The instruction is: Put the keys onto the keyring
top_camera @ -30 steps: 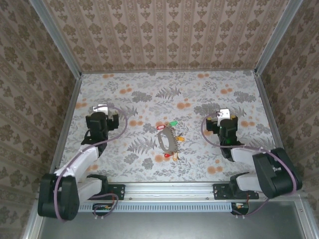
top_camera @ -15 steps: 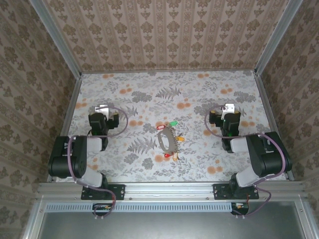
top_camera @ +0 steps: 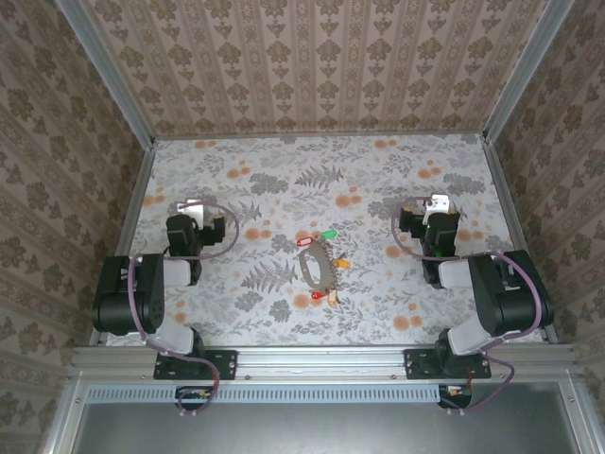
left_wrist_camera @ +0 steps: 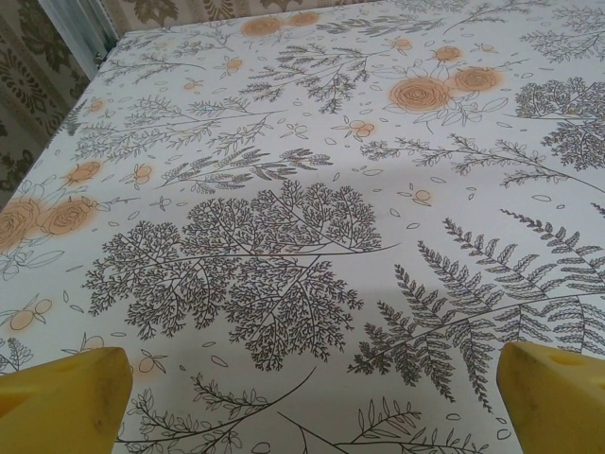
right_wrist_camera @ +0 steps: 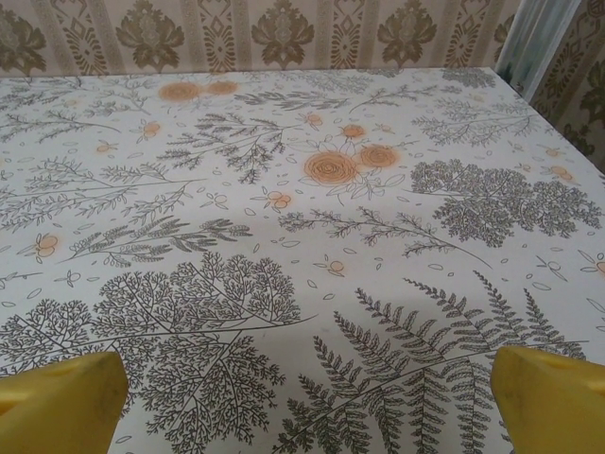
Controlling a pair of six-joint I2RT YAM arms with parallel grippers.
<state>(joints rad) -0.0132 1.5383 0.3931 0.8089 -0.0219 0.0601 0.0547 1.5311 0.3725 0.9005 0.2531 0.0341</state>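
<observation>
The keyring (top_camera: 317,268), a thin grey oval loop with a short chain, lies flat at the middle of the table. Around it lie the keys: a red tag (top_camera: 304,241), a green tag (top_camera: 329,234), an orange-yellow tag (top_camera: 342,264), another red tag (top_camera: 316,296) and a brass-coloured key (top_camera: 333,297). My left gripper (top_camera: 194,206) rests low over the cloth well to their left. My right gripper (top_camera: 437,203) sits about as far to their right. Each wrist view has yellow fingertips (left_wrist_camera: 66,397) (right_wrist_camera: 553,397) spread wide, with bare cloth between them, so both grippers (left_wrist_camera: 312,407) (right_wrist_camera: 304,407) are open.
A floral cloth (top_camera: 284,180) covers the table. Patterned walls close it in at the back and both sides, with metal posts at the far corners (top_camera: 149,142) (top_camera: 488,137). The arm bases stand on a rail at the near edge (top_camera: 321,361).
Both arms have folded back, their big elbow joints drawn up close behind the grippers. The grippers stayed roughly in place, the right one shifting slightly right. Keys and keyring have not moved.
</observation>
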